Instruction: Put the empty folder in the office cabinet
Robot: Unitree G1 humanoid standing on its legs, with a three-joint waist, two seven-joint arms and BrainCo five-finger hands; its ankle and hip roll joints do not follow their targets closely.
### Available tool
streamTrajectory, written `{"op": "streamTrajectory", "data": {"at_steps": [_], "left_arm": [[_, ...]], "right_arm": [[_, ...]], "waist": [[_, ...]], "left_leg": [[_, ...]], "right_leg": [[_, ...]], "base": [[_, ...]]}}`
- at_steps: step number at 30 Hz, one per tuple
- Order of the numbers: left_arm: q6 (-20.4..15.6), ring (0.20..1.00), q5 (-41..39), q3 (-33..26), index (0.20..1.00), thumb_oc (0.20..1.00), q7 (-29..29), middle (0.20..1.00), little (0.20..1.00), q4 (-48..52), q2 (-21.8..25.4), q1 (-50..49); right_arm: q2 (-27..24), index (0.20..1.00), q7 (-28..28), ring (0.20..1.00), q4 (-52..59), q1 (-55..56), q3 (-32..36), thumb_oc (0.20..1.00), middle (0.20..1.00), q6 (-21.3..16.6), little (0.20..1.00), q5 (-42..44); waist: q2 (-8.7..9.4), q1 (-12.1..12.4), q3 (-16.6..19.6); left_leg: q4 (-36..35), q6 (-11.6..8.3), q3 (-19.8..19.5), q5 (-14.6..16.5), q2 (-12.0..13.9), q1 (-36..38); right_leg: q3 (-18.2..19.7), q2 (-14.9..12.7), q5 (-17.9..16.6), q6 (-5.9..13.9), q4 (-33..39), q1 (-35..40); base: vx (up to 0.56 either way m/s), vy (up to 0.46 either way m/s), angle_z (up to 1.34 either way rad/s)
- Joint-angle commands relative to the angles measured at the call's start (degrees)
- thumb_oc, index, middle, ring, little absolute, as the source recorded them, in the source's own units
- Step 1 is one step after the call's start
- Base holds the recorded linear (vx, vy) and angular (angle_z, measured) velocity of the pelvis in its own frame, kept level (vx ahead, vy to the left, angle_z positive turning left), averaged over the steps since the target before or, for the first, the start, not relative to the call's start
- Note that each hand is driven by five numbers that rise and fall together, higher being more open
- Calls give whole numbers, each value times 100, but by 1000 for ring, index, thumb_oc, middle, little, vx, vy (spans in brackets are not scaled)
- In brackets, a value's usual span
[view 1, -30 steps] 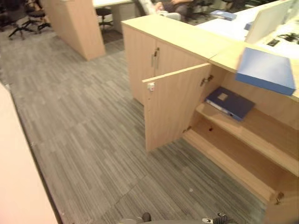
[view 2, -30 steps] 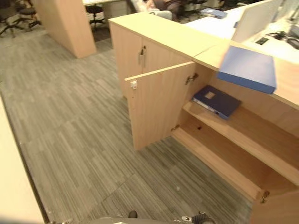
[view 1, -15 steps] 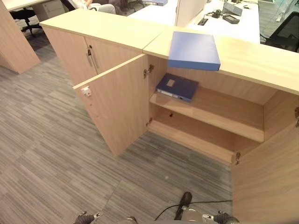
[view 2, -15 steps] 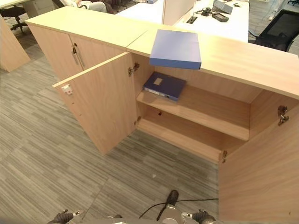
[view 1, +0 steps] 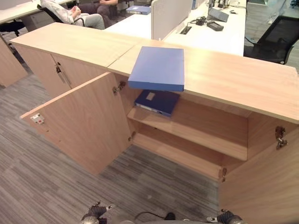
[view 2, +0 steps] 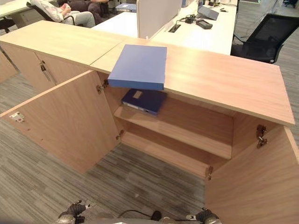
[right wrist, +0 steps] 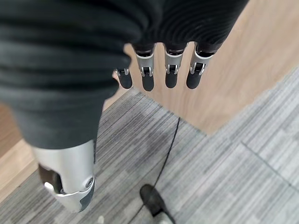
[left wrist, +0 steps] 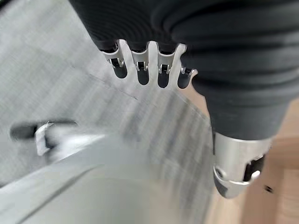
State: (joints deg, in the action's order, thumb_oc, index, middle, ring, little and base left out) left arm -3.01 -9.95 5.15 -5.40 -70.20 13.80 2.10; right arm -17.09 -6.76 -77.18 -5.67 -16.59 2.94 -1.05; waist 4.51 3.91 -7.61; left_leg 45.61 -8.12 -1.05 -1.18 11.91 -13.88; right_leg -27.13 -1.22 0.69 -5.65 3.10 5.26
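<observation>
Both hands hang low, fingers (left wrist: 140,70) of the left hand (left wrist: 196,42) and right hand (right wrist: 70,56) straight and relaxed, holding nothing. The folder (view 1: 158,67) lies on the cabinet (view 2: 224,79) top, its near edge overhanging the open doors. A careless reach could nudge it off; another folder (view 1: 156,101) lies on the upper shelf (view 1: 196,133).

— Looked like pale matt wood laminate on the cabinet (view 1: 224,74); smooth matt blue cover on the folder (view 1: 158,67).
— Saw rough grey striped carpet (view 1: 42,186), shiny metal hinges (view 1: 279,137).
</observation>
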Motion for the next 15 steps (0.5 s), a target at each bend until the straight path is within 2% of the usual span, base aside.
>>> {"op": "streamTrajectory", "data": {"at_steps": [1, 2, 3, 5, 6, 9, 15], "left_arm": [[-160, 1000, -558, 289, 1000, 1000, 251, 1000, 1000, 316, 164, 192], [-196, 1000, -679, 292, 1000, 1000, 260, 1000, 1000, 514, 171, 191], [-231, 1000, -928, 334, 1000, 1000, 376, 1000, 1000, 893, 168, 152], [-230, 1000, -928, 333, 1000, 1000, 376, 1000, 1000, 895, 168, 150], [-211, 1000, -1025, 397, 1000, 1000, 457, 1000, 1000, 974, 101, 76], [-165, 1000, -959, 490, 1000, 1000, 561, 1000, 1000, 917, 87, 56], [-154, 1000, -470, 791, 1000, 1000, 609, 1000, 1000, 1276, 176, -27]], "right_arm": [[-312, 1000, -38, 1000, -102, -117, -23, 1000, 1000, 19, 1000, 38], [-298, 1000, -30, 1000, -38, -136, -69, 1000, 1000, 5, 1000, 21], [-262, 1000, -7, 1000, 98, -163, -184, 1000, 1000, -58, 1000, -41], [-262, 1000, -7, 1000, 99, -163, -185, 1000, 1000, -58, 1000, -41], [-229, 1000, 62, 1000, 109, -190, -219, 1000, 1000, -98, 1000, -98], [-196, 1000, 112, 1000, 93, -101, -205, 1000, 1000, -83, 1000, -130], [-98, 1000, 191, 1000, -213, 278, -70, 1000, 1000, 40, 1000, -327]], "waist": [[-7, 32, -338], [-28, 85, -349], [-139, 204, -348], [-135, 203, -356], [-277, 217, -261], [-280, 132, -131], [-318, 15, 129]], "left_leg": [[-1978, 479, 670, 333, -319, 471], [-2364, 461, 523, 292, -427, 412], [-3536, 387, -168, -172, -783, 415], [-3565, 387, -167, -187, -787, 437], [-4120, 342, -842, -282, -899, 679], [-4302, 359, -785, -257, -870, 869], [-4949, 459, -552, -259, -869, 1472]], "right_leg": [[495, -512, -14, 808, -136, 8], [574, -492, 1, 823, -104, 30], [694, -408, -29, 833, -110, 31], [693, -413, -27, 833, -110, 40], [906, -279, 34, 847, -116, 91], [1009, -279, 18, 855, -60, 149], [1182, -352, -37, 967, 72, 284]], "base": [[148, 62, -47], [171, 166, -53], [113, 142, -39], [112, 103, -65], [152, 99, -96], [168, 114, -82], [134, 139, -11]]}}
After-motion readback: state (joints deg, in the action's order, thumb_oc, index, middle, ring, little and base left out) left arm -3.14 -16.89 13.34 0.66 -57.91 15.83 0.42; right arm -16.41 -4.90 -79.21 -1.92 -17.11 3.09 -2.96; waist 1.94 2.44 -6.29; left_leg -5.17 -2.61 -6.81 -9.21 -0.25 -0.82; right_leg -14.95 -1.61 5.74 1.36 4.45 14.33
